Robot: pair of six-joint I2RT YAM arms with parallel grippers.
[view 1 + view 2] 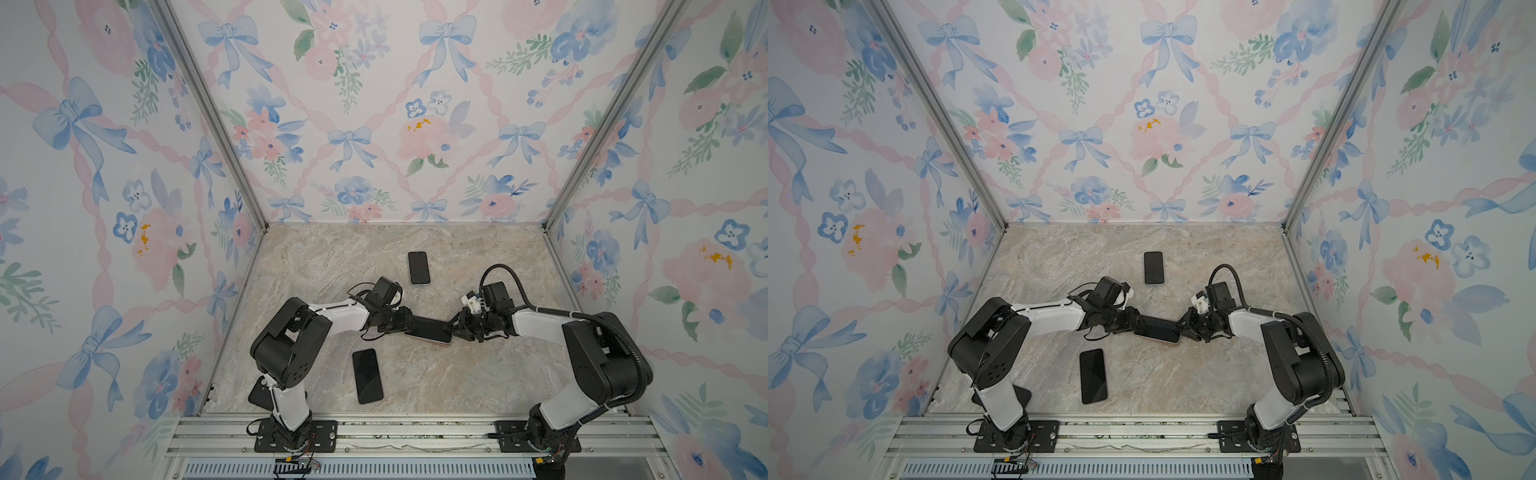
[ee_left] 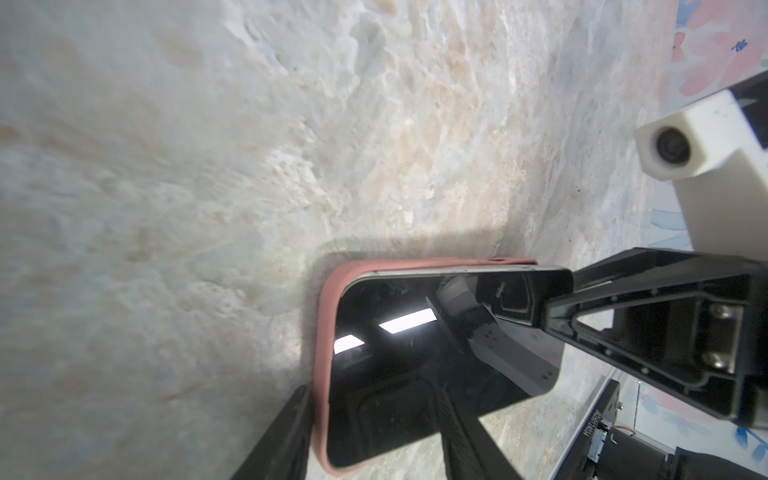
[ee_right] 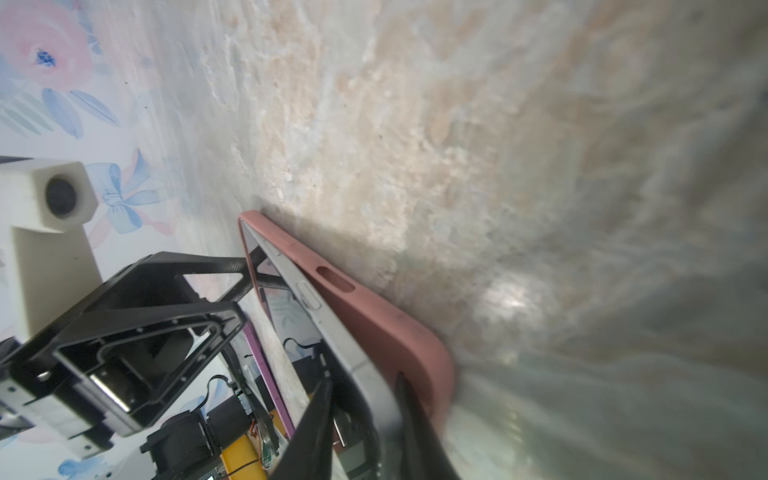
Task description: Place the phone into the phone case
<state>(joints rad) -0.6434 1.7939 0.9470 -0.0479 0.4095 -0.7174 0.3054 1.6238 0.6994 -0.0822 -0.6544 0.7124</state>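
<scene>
Nearest the rail, on the marble-patterned surface (image 1: 478,374), a black phone (image 1: 367,376) lies flat, screen up, well apart from both arms. A dark object (image 1: 258,392) sits partly hidden behind the left arm's base; what it is cannot be told.

Further in, at mid-surface, the two claws meet over the task's things. The pink phone case (image 2: 322,332) lies on the surface, and the dark-screened phone (image 2: 415,353) rests in it at a tilt: the end toward the left claw is seated inside the case rim, while the end toward the right claw stands raised above the case edge, its silver side rail showing clear of the pink wall in the right wrist view (image 3: 332,324).

The left claw (image 2: 374,436) stands partly open, one finger outside the case wall and the other on the phone's glass. The right claw (image 3: 365,432) is parted a little around the raised phone end; whether it grips cannot be told.

Farthest back, another black phone (image 1: 418,268) lies flat toward the rear wall, alone.
</scene>
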